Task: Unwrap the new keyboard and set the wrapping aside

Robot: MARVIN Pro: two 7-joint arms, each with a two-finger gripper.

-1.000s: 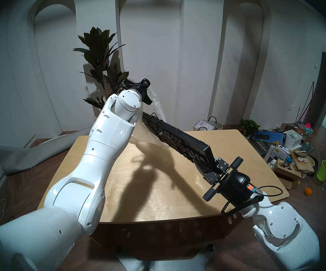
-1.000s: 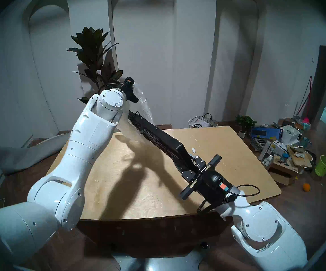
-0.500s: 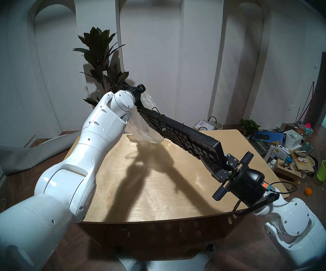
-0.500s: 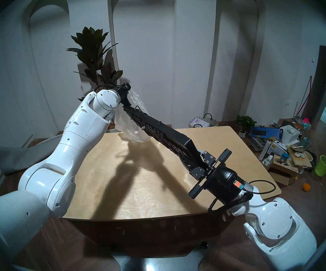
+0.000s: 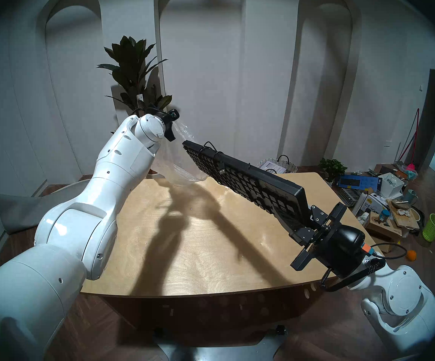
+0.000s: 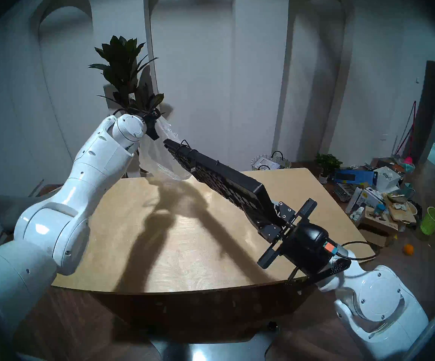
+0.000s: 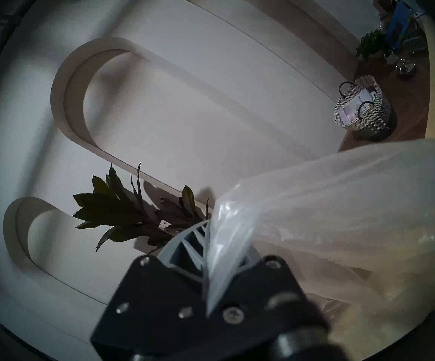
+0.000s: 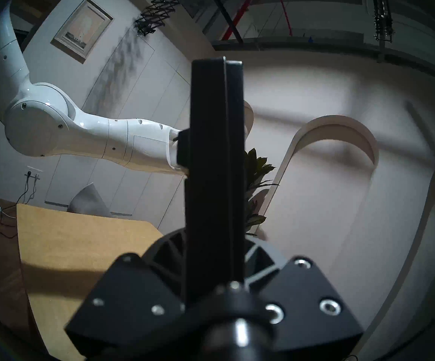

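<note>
The black keyboard (image 5: 250, 182) (image 6: 219, 174) hangs tilted above the wooden table, its bundled cable (image 5: 215, 157) on top. My right gripper (image 5: 301, 219) (image 8: 215, 238) is shut on its near end, seen edge-on in the right wrist view. The clear crinkled wrapping (image 5: 178, 165) (image 6: 156, 157) (image 7: 328, 209) hangs from my left gripper (image 5: 172, 130) (image 7: 211, 230), which is shut on one edge of it, high over the table's far left corner. The bag's mouth lies at the keyboard's far tip. Whether the tip is still inside, I cannot tell.
The wooden table (image 5: 211, 248) lies below both arms. A tall plant (image 5: 133, 74) stands just behind my left wrist, with a woven basket (image 5: 277, 166) behind the table. Floor clutter at the right includes a blue box (image 5: 357, 182) and a green bin (image 5: 433, 227).
My left arm pulled back to the left with the wrapping. My right arm drew the keyboard to the right. The bag slid off most of the keyboard.
</note>
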